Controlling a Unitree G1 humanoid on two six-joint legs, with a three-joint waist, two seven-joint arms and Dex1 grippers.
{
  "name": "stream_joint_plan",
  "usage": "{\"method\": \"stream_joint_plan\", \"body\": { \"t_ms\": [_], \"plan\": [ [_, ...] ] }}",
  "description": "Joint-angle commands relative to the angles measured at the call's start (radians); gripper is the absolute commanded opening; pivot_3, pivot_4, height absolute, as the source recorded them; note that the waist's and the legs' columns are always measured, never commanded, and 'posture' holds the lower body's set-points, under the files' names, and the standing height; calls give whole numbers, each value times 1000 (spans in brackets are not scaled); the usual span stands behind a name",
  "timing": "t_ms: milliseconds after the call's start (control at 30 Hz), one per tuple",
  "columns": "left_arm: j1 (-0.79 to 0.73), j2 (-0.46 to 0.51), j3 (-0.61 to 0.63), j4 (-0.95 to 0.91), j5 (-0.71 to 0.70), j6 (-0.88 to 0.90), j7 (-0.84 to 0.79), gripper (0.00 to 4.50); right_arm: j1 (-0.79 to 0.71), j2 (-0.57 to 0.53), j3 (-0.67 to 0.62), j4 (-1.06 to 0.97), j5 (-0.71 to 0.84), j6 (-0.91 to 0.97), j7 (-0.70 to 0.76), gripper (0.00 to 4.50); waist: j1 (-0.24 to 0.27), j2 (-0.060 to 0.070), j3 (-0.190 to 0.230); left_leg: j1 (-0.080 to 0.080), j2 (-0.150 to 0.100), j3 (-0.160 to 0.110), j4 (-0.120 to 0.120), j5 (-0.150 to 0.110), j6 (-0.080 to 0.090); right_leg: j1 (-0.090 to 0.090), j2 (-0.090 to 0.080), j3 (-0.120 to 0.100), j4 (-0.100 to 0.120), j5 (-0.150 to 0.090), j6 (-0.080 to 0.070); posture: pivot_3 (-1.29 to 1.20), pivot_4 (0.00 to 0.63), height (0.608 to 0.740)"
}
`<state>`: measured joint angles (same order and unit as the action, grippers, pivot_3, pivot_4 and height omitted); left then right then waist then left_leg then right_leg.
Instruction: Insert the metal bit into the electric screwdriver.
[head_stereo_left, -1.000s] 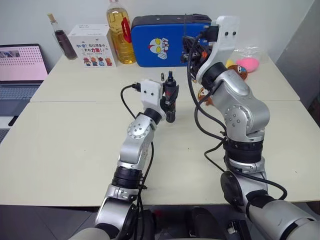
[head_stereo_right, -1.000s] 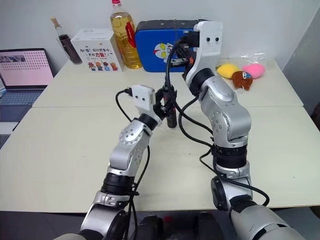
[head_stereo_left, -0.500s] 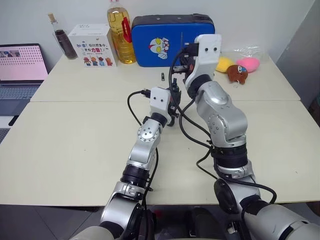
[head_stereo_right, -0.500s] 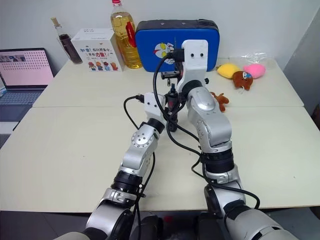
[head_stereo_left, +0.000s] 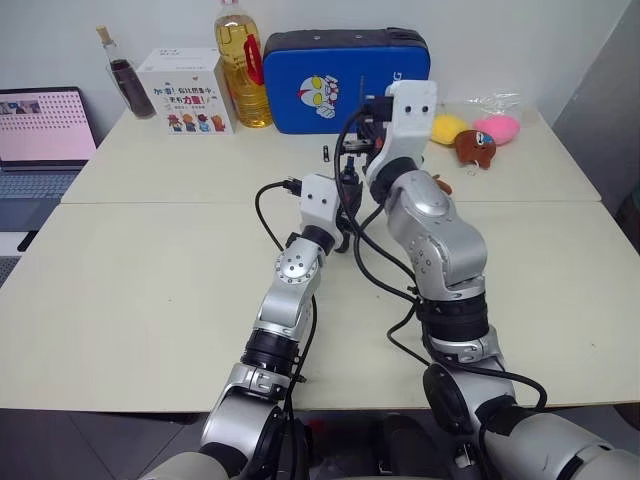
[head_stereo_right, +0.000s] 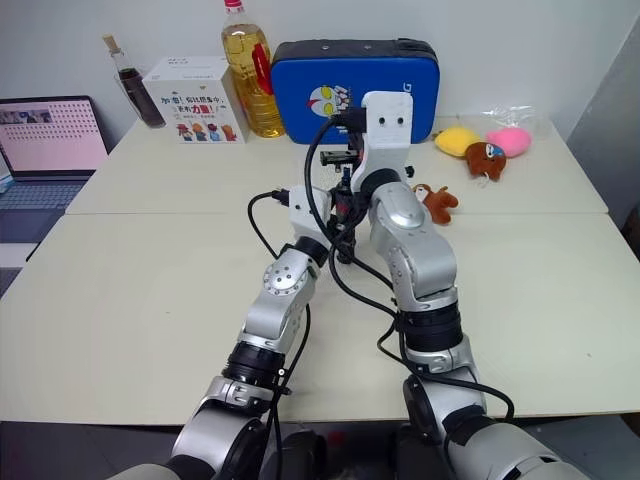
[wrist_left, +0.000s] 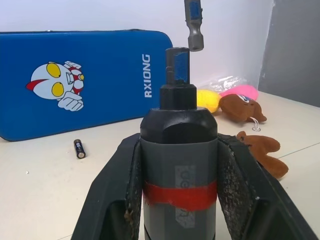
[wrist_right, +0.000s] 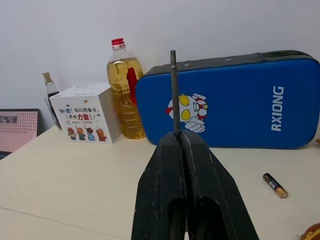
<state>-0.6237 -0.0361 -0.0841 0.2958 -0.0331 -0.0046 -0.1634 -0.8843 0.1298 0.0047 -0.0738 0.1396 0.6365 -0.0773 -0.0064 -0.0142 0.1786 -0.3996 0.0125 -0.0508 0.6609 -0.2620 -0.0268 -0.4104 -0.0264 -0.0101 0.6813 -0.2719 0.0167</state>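
Bit (wrist_left: 193, 24) in right gripper (wrist_right: 179, 137) — just above screwdriver (wrist_left: 178, 165)

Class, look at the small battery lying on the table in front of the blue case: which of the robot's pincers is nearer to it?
Left. The left pincer, gripping the black-and-red electric screwdriver, sits just before the small battery. The right pincer, pinching the thin metal bit, is higher above the table.

Grey, red-banded electric screwdriver (wrist_left: 179, 170); silver metal bit (wrist_right: 174, 92); blue case (wrist_right: 235, 102).
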Motion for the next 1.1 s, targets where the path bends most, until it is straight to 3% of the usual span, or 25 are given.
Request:
{"method": "stream_joint_plan", "body": {
  "t_ms": [33,1100],
  "plan": [
    [-2,-1,-4,-44,9,-2,5,1665,-24,37,4,-60,19,-10,-10,19,0,0,0,0,0,0,0,0,0,0,0,0,0,0,0,0,150,740],
    [-18,-7,1,-21,12,-4,19,1665,-20,57,19,-56,101,11,-41,19,0,0,0,0,0,0,0,0,0,0,0,0,0,0,0,0,150,740]
  ]
}}
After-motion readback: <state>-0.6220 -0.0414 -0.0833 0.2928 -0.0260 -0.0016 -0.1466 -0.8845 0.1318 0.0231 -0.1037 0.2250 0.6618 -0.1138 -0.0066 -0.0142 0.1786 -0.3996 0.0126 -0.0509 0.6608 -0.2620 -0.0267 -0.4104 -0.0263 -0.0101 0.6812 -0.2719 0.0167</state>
